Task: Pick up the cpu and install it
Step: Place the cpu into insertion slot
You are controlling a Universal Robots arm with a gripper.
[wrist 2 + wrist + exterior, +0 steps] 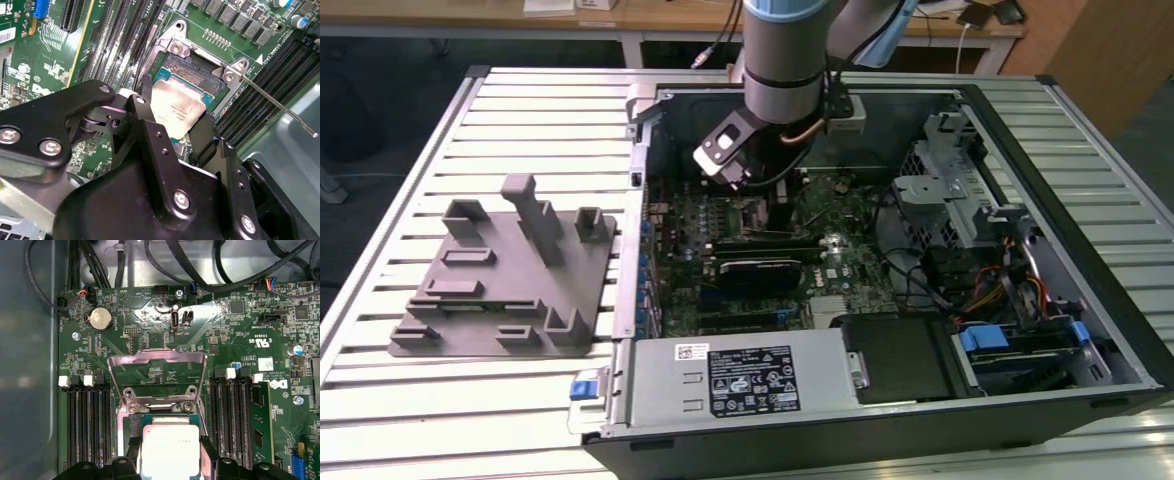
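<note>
The cpu point(177, 107), a flat square chip with a silver-grey top, sits level between my gripper's point(176, 102) two black fingers point(145, 87), directly over the open socket point(200, 55) on the green motherboard. In the first wrist view the cpu point(167, 447) covers the socket's middle, with my gripper point(168, 449) shut on two of its opposite edges. The socket's metal load plate point(157, 372) stands flipped open and its lever point(280, 107) is swung out. In the exterior view my gripper point(767, 205) reaches down into the open computer case point(1014, 130).
Memory slots point(90, 425) flank the socket on both sides. A grey plastic fixture block point(507, 280) lies on the slatted table at the exterior view's left. A power supply point(734, 375), a drive cage point(961, 190) and cables point(1014, 290) fill the case.
</note>
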